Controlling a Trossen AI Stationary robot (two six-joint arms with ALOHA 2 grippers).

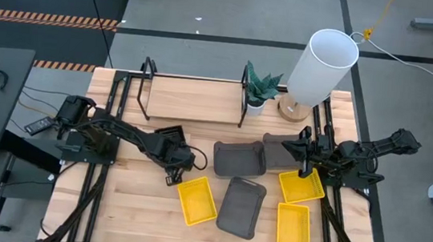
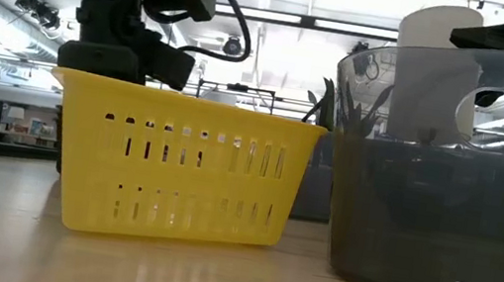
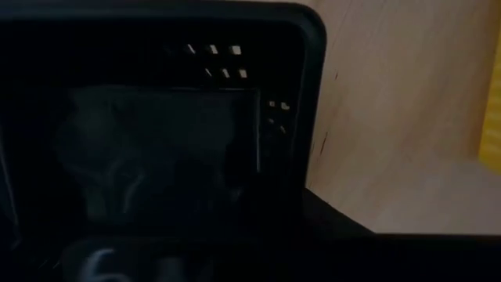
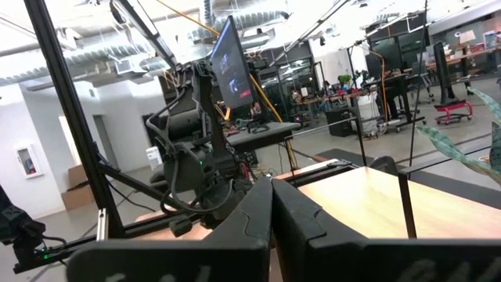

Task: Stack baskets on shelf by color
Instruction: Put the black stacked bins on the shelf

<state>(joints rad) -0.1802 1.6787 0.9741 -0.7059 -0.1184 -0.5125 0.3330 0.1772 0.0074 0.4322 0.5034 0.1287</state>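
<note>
yellow baskets (image 1: pixel 197 199) x3: bright yellow, slotted walls | grey baskets (image 1: pixel 241 207) x3: dark grey, plain | black basket (image 3: pixel 164 117): black, small perforations | shelf (image 1: pixel 195 99): pale wood, black frame | table (image 1: pixel 123 208): light wood | lamp (image 1: pixel 321 66): white | plant (image 1: pixel 261 86): green, white pot

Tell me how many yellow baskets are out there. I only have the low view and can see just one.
Observer: Three bright yellow slotted plastic baskets, all on the tabletop: the left yellow basket, the front-right yellow basket and the back-right yellow basket.
Operator: Anything on the shelf?
Observer: No baskets. The low light-wood shelf in its black metal frame holds none.
Operator: Where are the pincers?
Observer: The right pincer is over the back-right grey basket. The left pincer has a black perforated plastic basket close before it.
</note>
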